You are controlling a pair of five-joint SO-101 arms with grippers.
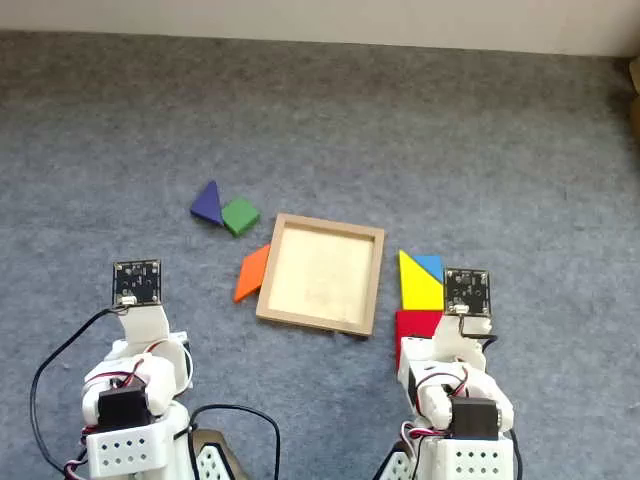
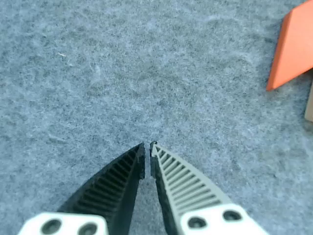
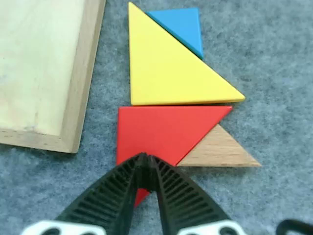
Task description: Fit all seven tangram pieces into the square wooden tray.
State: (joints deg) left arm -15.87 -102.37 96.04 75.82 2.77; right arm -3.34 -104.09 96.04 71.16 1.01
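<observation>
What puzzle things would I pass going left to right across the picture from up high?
dark blue triangle → green square → wooden tray → yellow triangle

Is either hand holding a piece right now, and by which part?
Nothing is held. The left hand is slightly open over the carpet; the right hand is shut, empty, above the red triangle.
</observation>
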